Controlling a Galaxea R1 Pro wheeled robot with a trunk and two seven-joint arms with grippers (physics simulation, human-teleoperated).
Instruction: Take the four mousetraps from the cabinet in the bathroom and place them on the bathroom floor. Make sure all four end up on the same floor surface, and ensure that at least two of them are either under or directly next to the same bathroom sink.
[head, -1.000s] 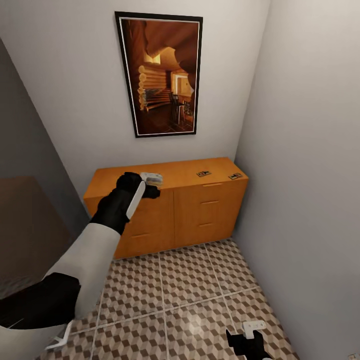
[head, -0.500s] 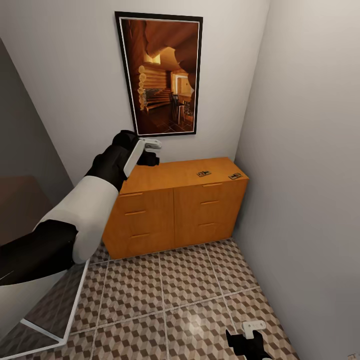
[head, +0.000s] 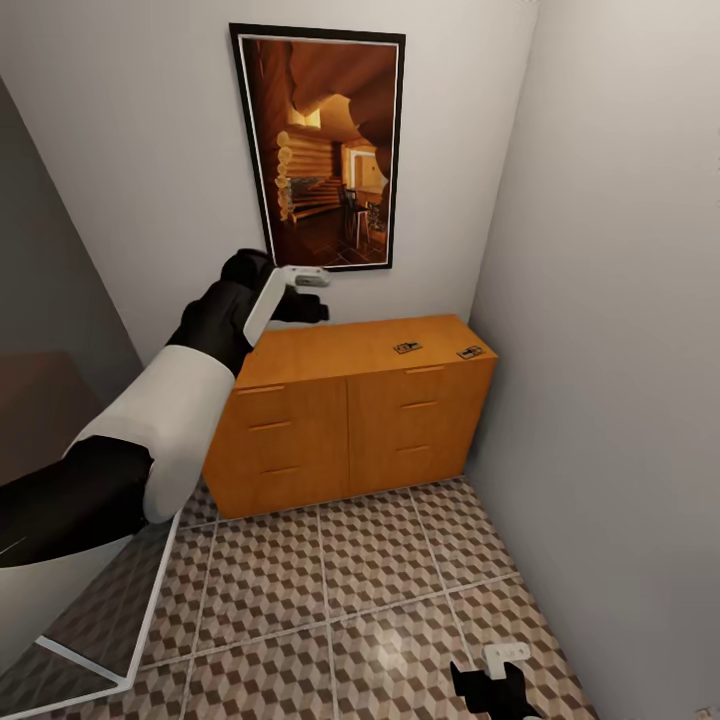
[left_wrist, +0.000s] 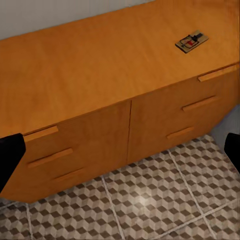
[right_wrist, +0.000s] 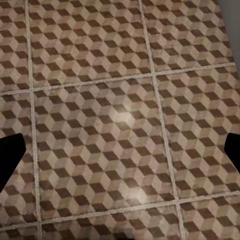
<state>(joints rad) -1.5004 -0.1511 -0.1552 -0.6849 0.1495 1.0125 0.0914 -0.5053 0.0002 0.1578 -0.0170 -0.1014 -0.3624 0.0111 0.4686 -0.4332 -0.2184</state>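
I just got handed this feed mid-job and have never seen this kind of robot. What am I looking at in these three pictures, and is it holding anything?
This is a simulated wheeled robot with two arms. The big picture comes from its head camera, looking down into a bathroom corner. The black-and-white left arm is raised, its left claw above the left end of the wide orange-brown wooden cabinet. Two small flat mousetraps lie on the cabinet's top, towards its right end. The right claw hangs low over the cube-patterned tile floor.

The other two pictures come from cameras near each claw. The left wrist view looks down on the cabinet and one mousetrap; the right wrist view looks at floor tiles. In both, the dark fingertips sit wide apart at the edges with nothing between them, so both claws are open and empty.
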